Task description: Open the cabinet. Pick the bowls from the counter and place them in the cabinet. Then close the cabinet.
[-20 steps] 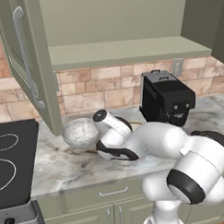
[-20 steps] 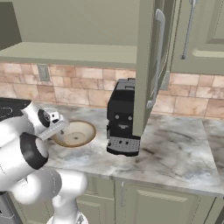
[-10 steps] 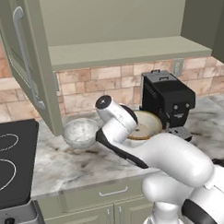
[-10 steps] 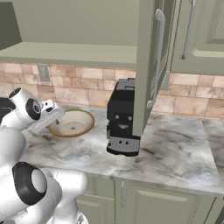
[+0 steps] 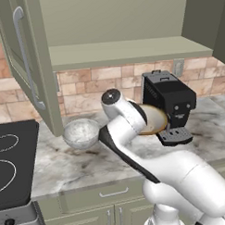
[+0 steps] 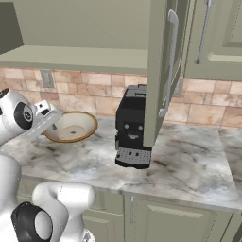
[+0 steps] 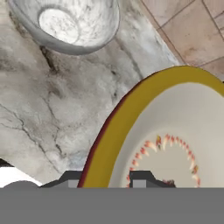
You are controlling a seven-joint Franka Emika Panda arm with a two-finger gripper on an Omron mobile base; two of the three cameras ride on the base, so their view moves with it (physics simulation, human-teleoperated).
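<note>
- While both doors of the cabinet stand swung open, its pale shelf lies bare above the brick backsplash.
- Above the counter, the tan bowl is held tilted in the air, just left of the black coffee machine.
- In the hand view the gripper straddles the tan bowl's brown rim, one finger outside the wall and the other on the cream inside, so it is clamped on that bowl.
- That bowl's cream interior carries a ring of small reddish marks.
- From the left base view the grey bowl sits upright on the counter, near the back edge and just below the open left door.
- It lies beside the tan bowl, apart from it, toward the stovetop.
- Lower cabinets run under the counter's front edge.
- A wall outlet is set in the backsplash behind the tan bowl.
</note>
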